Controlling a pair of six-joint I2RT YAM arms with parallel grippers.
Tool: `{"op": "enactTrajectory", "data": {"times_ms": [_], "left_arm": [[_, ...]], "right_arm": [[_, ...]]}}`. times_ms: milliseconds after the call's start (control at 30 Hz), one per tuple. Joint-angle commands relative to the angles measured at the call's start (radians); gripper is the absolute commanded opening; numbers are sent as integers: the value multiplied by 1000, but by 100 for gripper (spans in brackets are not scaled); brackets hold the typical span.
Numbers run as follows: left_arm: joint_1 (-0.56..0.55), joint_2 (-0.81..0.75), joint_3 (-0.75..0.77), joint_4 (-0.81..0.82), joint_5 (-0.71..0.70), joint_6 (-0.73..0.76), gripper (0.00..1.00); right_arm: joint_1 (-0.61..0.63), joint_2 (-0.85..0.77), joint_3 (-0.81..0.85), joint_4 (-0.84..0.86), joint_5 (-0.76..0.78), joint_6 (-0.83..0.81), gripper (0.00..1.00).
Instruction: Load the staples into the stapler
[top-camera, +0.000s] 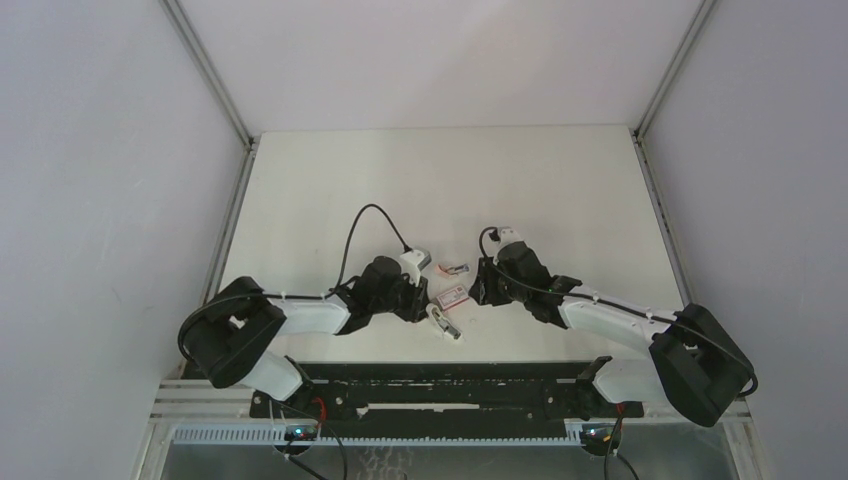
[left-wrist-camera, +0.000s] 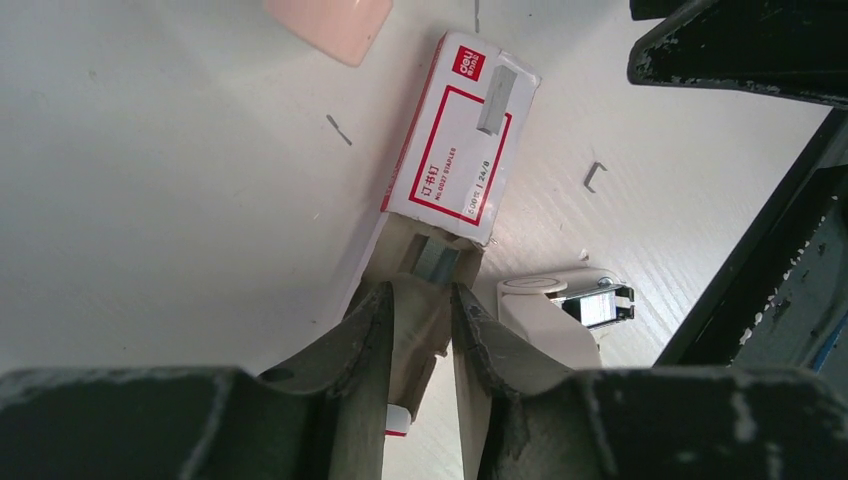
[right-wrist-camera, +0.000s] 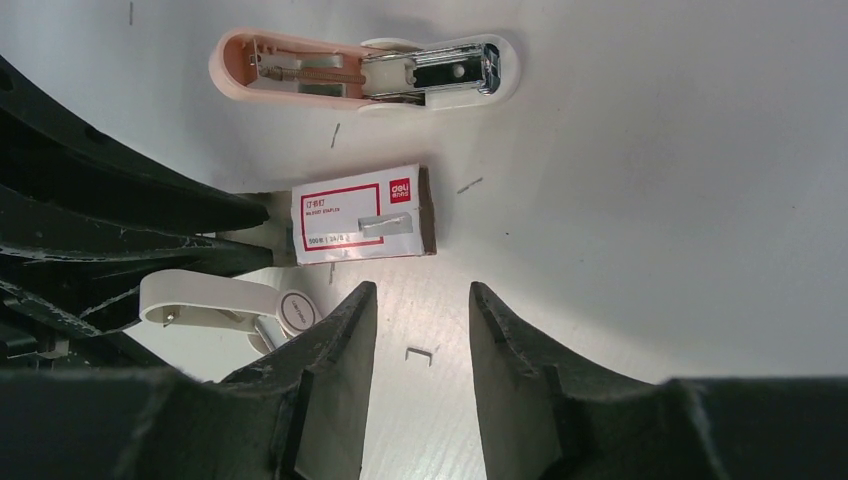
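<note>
The red-and-white staple box (left-wrist-camera: 455, 140) lies on the table, and its beige inner tray (left-wrist-camera: 428, 262) is slid out toward me with a strip of staples showing in it. My left gripper (left-wrist-camera: 420, 292) is slightly open and opening at that tray's end. The pink stapler (right-wrist-camera: 365, 70) lies opened on its side beyond the box (right-wrist-camera: 360, 222). My right gripper (right-wrist-camera: 422, 290) is open and empty, just short of the box's near side and over a loose staple (right-wrist-camera: 422, 353). In the top view the box (top-camera: 453, 294) sits between the left gripper (top-camera: 418, 298) and the right gripper (top-camera: 478, 292).
A white clip-like tool (right-wrist-camera: 230, 305) with a metal jaw lies beside the box, also seen in the left wrist view (left-wrist-camera: 560, 310) and the top view (top-camera: 445, 325). Loose staples (left-wrist-camera: 595, 176) are scattered on the white table. Side rails run along the table's edges.
</note>
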Motion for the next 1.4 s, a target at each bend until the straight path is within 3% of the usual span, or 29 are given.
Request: {"op": "enactTrajectory", "data": {"times_ms": [0,267,500,633,1033,1367], "left_arm": [[-9,16,44,38,-5,44,34],[-10,-21,10,-24,-215,52,32],[6,-92,-53,-53,-288,22,32],[20,-116,-86,-44,-287,-1,32],[18,-196,-51,-8,-113,54,37],[18,-118,11,-70,-150,67,34]], "right_arm": [[-9,-24,-4,37,-5,15,38],[-15,-32,-8,39,-10,18,38],[-18,-42,-10,40,-14,17,38],[-20,-43,-10,39,-16,15,38],[-22,-45,-14,46,-22,17,38],[-24,-55,-22,46,-21,21,38]]}}
